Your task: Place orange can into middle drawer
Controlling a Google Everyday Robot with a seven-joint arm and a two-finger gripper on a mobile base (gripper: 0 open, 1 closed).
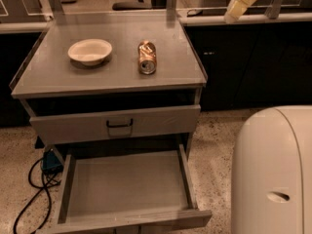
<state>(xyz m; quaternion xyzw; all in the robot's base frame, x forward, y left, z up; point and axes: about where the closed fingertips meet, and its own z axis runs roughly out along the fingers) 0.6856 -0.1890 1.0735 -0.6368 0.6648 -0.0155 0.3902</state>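
The orange can [146,58] lies on its side on the grey cabinet top [58,77], its silver rim facing me, right of centre. Below, the middle drawer [126,184] is pulled wide open, a shallow grey tray with nothing in it. A yellow finger of my gripper shows at the top right. A large white rounded part of my arm [273,169] shows at the lower right, beside the open drawer and well away from the can.
A white bowl [90,51] sits left of the can. A shut drawer front with a black handle [119,123] lies above the open drawer. Black cables [29,199] and a blue box [51,161] lie on the speckled floor at left. Dark cabinets stand behind.
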